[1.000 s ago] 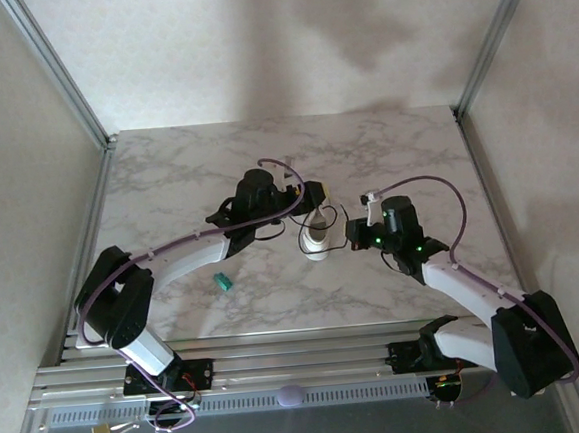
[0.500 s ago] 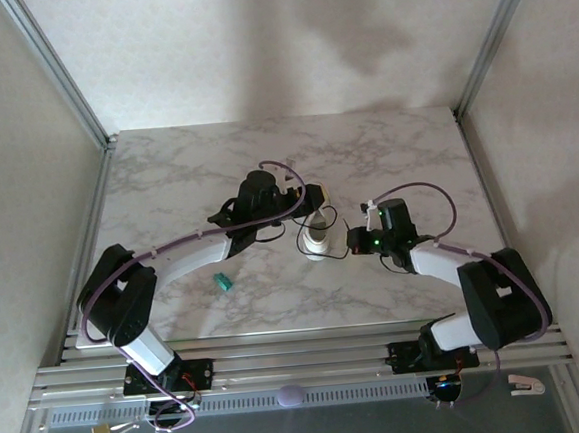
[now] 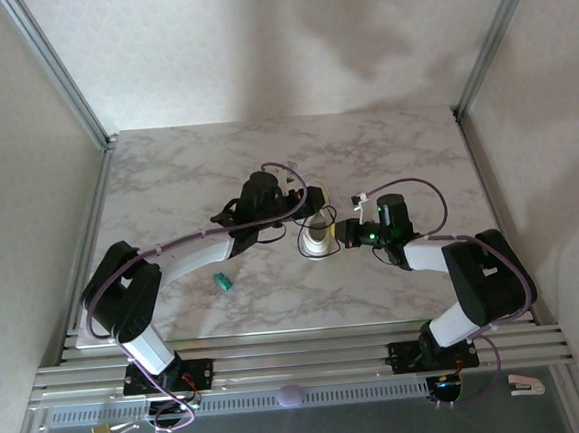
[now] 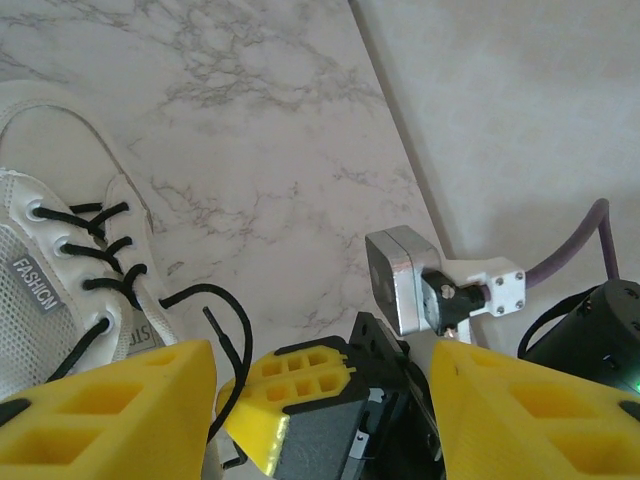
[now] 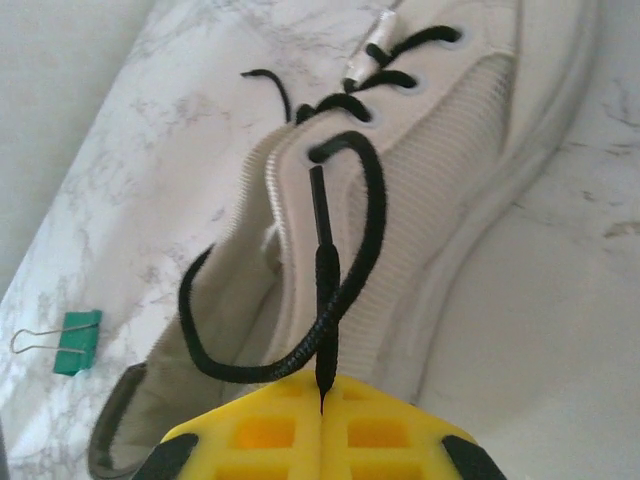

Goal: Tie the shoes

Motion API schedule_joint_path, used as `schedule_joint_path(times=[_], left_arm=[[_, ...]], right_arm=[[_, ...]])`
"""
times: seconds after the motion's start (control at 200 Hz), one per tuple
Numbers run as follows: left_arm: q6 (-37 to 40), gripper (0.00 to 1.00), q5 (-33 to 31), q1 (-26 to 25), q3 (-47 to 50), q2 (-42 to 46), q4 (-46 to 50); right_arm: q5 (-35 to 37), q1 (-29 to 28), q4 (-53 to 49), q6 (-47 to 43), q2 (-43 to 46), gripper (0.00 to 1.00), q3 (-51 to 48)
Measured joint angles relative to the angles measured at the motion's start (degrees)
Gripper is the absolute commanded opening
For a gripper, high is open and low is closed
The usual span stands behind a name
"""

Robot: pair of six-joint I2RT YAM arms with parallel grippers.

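One black lace [image 5: 322, 300] is pinched in the right gripper [image 5: 322, 410], the left gripper [image 3: 312, 203] hangs spread and empty just left of the white sneaker [image 3: 317, 238] mid-table, so by my judgement no knot or bow is formed yet.

On the table [image 3: 166, 176], the shoe [image 3: 316, 238] lies between the left claw [image 3: 312, 199] and the right claw [image 3: 343, 235], its lace [image 5: 322, 290] in the right one. The clip [image 3: 220, 281] lies well left of both.

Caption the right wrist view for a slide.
The right tool pinches a black lace of the white sneaker; a green clip lies nearby.
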State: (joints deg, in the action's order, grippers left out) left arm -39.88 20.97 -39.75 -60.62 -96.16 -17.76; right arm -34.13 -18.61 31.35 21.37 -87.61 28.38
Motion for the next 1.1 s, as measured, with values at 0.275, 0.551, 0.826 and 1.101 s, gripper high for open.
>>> schedule_joint_path(times=[0.275, 0.551, 0.826, 1.101], left_arm=[[-1.1, 0.55, 0.2, 0.0, 0.0, -2.1, -0.2], [-3.2, 0.55, 0.2, 0.1, -2.3, -6.7, 0.5], [-5.4, 0.52, 0.2, 0.3, -5.5, -9.2, 1.0], [-6.9, 0.50, 0.2, 0.9, -6.5, -12.0, 1.4]], right_arm=[[-2.0, 0.0, 4.0, -0.4, -1.2, 0.00, 0.0], [-3.7, 0.0, 10.3, -0.5, -5.2, 0.00, 0.0], [-4.8, 0.0, 16.9, 0.8, -7.6, 0.00, -0.3], [-5.0, 0.0, 19.0, 0.8, -7.6, 0.00, -0.5]])
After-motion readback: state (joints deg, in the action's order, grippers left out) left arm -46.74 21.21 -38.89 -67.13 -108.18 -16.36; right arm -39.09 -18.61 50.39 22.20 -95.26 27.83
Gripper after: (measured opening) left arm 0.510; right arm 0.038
